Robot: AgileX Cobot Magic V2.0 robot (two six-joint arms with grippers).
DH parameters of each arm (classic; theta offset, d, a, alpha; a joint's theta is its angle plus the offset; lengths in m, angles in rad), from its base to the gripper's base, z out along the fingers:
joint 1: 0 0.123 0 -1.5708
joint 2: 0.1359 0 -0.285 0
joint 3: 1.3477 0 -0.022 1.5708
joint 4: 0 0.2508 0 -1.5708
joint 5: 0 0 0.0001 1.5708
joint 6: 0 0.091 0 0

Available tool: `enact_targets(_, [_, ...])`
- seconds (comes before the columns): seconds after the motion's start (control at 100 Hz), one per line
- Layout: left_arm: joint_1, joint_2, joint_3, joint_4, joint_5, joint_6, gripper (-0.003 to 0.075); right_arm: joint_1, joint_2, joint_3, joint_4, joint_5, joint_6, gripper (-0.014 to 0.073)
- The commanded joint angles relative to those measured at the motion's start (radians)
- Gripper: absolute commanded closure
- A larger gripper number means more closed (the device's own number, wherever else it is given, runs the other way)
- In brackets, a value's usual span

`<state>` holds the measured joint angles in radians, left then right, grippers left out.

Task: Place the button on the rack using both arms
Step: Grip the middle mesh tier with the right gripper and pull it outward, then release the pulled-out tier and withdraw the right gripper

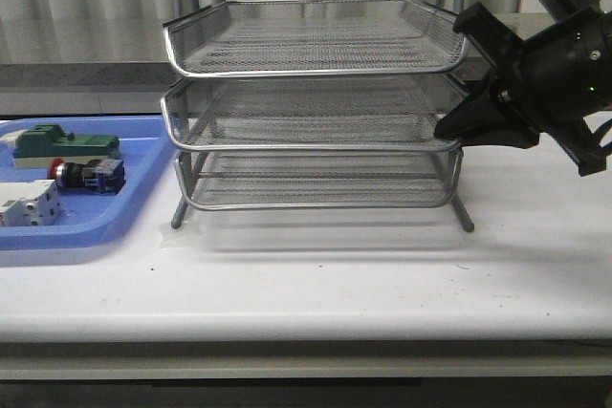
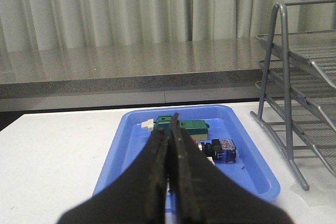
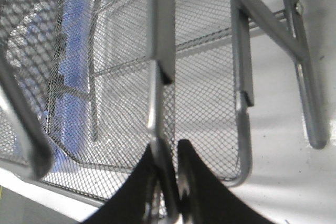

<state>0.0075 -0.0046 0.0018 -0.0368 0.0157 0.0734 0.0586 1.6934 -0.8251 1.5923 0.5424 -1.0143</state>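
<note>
In blue tray [image 1: 134, 200], button [image 1: 88, 175], well apart from right end effector [image 1: 442, 129] (clamped on rack [image 1: 316, 102] rim).

Left tool [image 2: 170, 145] closed, empty; right tool [image 3: 169, 182] clamped.

Even bright light, soft shadows (wrist pics blurry close-up).
</note>
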Motion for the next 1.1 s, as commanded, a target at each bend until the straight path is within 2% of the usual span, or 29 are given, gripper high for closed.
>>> enact_targets(0.0, [0.004,-0.032,0.042,-0.001,-0.074,-0.007,0.074,-0.001,-0.047,0.034,-0.034,0.046,0.019,0.0645])
enact_targets(0.2, [0.004,-0.032,0.042,-0.001,-0.074,-0.007,0.074,-0.001,-0.136,0.171,-0.091,0.013,0.019,0.0645])
enact_targets(0.44, [0.004,-0.032,0.042,-0.001,-0.074,-0.007,0.074,-0.001,-0.287,0.338,-0.095,-0.014,0.018,0.0645])
enact_targets(0.66, [0.004,-0.032,0.042,-0.001,-0.074,-0.007,0.074,-0.001,-0.397,0.387,-0.095,-0.039,0.018,0.0632])
enact_targets(0.77, [0.004,-0.032,0.042,-0.001,-0.074,-0.007,0.074,-0.001,-0.448,0.385,-0.094,-0.05,0.018,0.0523])
enact_targets(0.96, [0.004,-0.032,0.042,-0.001,-0.074,-0.007,0.074,-0.001,-0.537,0.385,-0.103,-0.089,0.013,0.0167])
enact_targets(1.01, [0.004,-0.032,0.042,-0.001,-0.074,-0.007,0.074,-0.001,-0.563,0.385,-0.121,-0.103,0.008,0.013])
enact_targets(1.09, [0.004,-0.032,0.042,-0.001,-0.074,-0.007,0.074,-0.001,-0.613,0.385,-0.186,-0.131,0.008,0.0128])
